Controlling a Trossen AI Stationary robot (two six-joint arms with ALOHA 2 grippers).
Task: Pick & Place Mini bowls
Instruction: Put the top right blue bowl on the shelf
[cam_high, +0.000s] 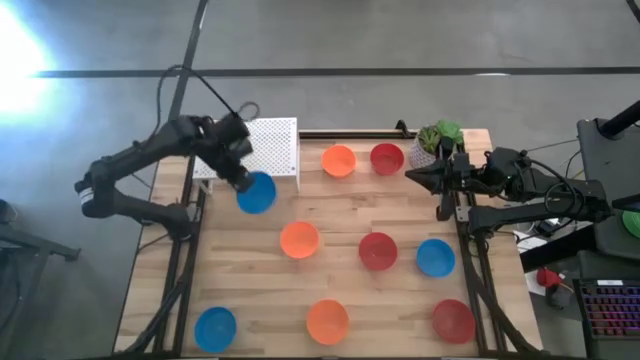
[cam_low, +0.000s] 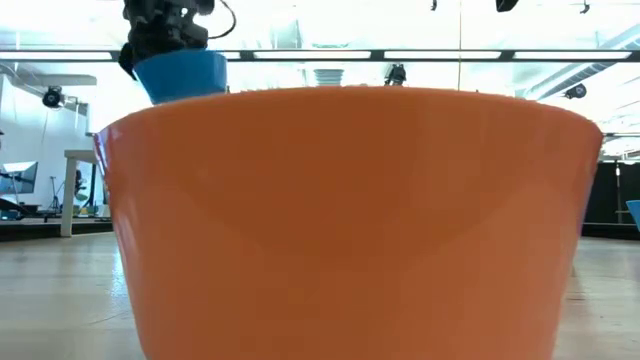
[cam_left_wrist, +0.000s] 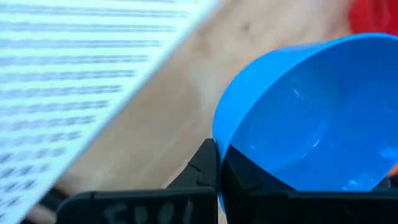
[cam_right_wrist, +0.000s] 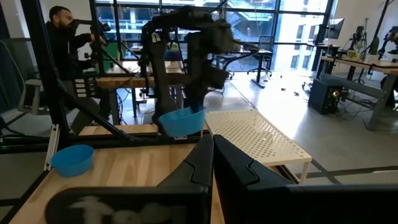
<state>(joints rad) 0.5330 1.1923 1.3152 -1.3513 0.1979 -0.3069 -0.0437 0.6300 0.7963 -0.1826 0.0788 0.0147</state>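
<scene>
Several mini bowls in blue, orange and red stand on the wooden table (cam_high: 250, 280). My left gripper (cam_high: 243, 180) is at the far left, next to the white perforated rack (cam_high: 272, 148), shut on one blue bowl (cam_high: 258, 193), which is raised above the table (cam_right_wrist: 181, 121). The low view shows that bowl (cam_low: 182, 75) up high behind a big orange bowl (cam_low: 350, 220). My right gripper (cam_high: 410, 176) waits at the far right, raised, level and shut on nothing. My left gripper holds the blue bowl by its rim (cam_left_wrist: 219, 144), one finger (cam_left_wrist: 249, 177) inside the bowl and the other (cam_left_wrist: 202, 168) outside its wall. The fingers come steeply from above. The bowl hangs tilted below them, lifted clear of the table.
Orange (cam_high: 339, 160) and red (cam_high: 386, 158) bowls stand at the far edge; orange (cam_high: 299, 240), red (cam_high: 377, 250) and blue (cam_high: 435, 257) mid-table; blue (cam_high: 215, 327), orange (cam_high: 327, 321) and red (cam_high: 453, 320) near. A potted plant (cam_high: 437, 143) stands far right. A person (cam_right_wrist: 62, 37) is beyond the table.
</scene>
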